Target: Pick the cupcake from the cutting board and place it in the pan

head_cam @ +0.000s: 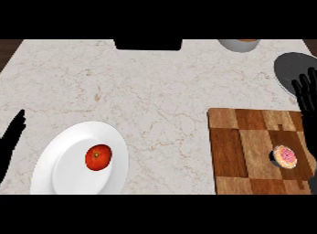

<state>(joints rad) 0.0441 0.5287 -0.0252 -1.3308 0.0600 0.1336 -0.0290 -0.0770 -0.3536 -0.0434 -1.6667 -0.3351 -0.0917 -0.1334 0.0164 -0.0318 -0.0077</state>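
Just left of the right hand (314,98), whose fingers are straight and hold nothing, the cupcake (285,156) sits on the cutting board (245,151); the pan (297,68) lies beyond; the left hand (4,141) rests open, well apart.

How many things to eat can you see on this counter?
2. A cupcake lies on the cutting board at the right, and a tomato sits on the white plate at the lower left. Others may be hidden.

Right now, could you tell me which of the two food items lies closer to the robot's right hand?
The cupcake on the cutting board, just beside the right hand. The tomato sits on the white plate far across the counter.
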